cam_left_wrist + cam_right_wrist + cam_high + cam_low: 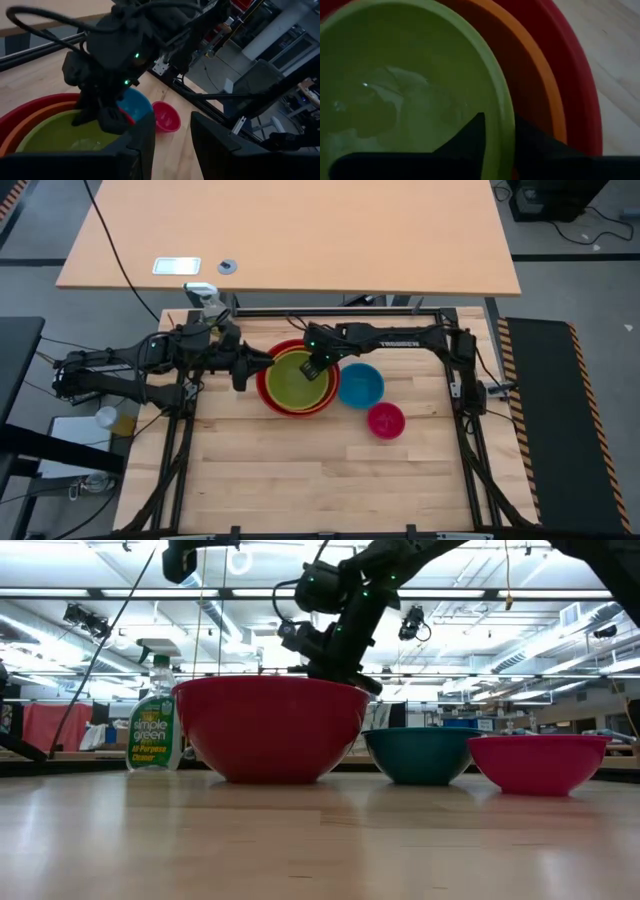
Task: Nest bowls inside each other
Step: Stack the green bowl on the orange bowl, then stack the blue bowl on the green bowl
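Observation:
A lime green bowl [290, 380] sits nested in an orange bowl [540, 75], which sits in the big red bowl [270, 730] at mid-table. To their right, a blue bowl [360, 385] and a small pink bowl [386, 420] rest on their bases on the table. My right gripper [500, 127] slants down over the stack's right side, open, with its fingers on either side of the green bowl's rim. My left gripper [172, 145] hovers open just left of the red bowl, holding nothing. My right gripper stands astride the green bowl's rim [502, 112] on the stack's right side, one finger [470, 135] inside the bowl and one [535, 142] outside, coming from above at a slant. The green bowl rests in the orange one. Whether the fingers touch the rim I cannot tell.
A spray bottle [155, 725] of yellowish liquid stands at the far left, behind the left arm. The wooden tabletop [300, 480] lies bare toward the near edge. A black frame [465, 380] runs around the table.

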Controlling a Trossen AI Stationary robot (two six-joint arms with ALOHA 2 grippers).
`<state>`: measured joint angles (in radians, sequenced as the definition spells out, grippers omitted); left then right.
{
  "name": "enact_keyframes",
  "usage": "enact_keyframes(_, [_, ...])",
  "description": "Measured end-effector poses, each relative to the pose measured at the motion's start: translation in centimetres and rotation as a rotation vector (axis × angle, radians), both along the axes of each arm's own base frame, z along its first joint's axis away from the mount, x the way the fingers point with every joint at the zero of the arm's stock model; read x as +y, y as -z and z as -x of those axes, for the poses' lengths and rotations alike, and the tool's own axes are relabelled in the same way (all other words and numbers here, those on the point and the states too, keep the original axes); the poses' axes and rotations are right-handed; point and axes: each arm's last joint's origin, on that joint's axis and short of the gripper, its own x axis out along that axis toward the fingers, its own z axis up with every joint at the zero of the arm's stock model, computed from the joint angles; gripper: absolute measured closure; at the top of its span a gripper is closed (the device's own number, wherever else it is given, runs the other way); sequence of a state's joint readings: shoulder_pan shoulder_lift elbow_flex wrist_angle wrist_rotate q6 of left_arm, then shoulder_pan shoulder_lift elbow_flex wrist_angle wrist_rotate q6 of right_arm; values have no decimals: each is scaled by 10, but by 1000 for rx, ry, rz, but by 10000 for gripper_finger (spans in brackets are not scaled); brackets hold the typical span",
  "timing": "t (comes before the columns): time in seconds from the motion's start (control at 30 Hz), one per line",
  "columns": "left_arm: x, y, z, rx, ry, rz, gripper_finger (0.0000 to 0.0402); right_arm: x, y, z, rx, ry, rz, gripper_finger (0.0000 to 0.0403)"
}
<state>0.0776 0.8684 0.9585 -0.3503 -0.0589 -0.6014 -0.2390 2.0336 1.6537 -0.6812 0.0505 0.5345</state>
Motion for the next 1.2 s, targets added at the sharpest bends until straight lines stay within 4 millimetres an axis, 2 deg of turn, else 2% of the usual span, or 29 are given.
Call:
enact_keyframes(0.17, [0, 3, 1, 30, 0, 2, 273, -4, -8, -1, 22, -15, 13, 261])
enact_keyframes(0.33, [0, 3, 1, 36, 0, 2, 273, -10, -34, 13, 66, 24, 58, 250])
enact_keyframes(0.47, [0, 3, 1, 36, 1, 1, 273, -10, -55, 32, 115, 18, 88, 252])
enact_keyframes(0.57, [0, 3, 1, 36, 2, 1, 273, -11, -60, 54, 188, 6, 75, 252])
enact_keyframes(0.73, [-1, 3, 1, 36, 5, 1, 273, -21, -54, 94, 235, 41, 64, 251])
enact_keyframes(0.87, [-1, 3, 1, 30, 5, 0, 273, -28, -34, 122, 284, 9, 1, 251])
enact_keyframes(1.03, [0, 1, 0, 14, 5, -5, 273, -37, -9, 144, 292, -18, -87, 233])
enact_keyframes(1.2, [0, 1, 0, 14, 3, 0, 273, -41, 4, 148, 265, -32, -148, 198])
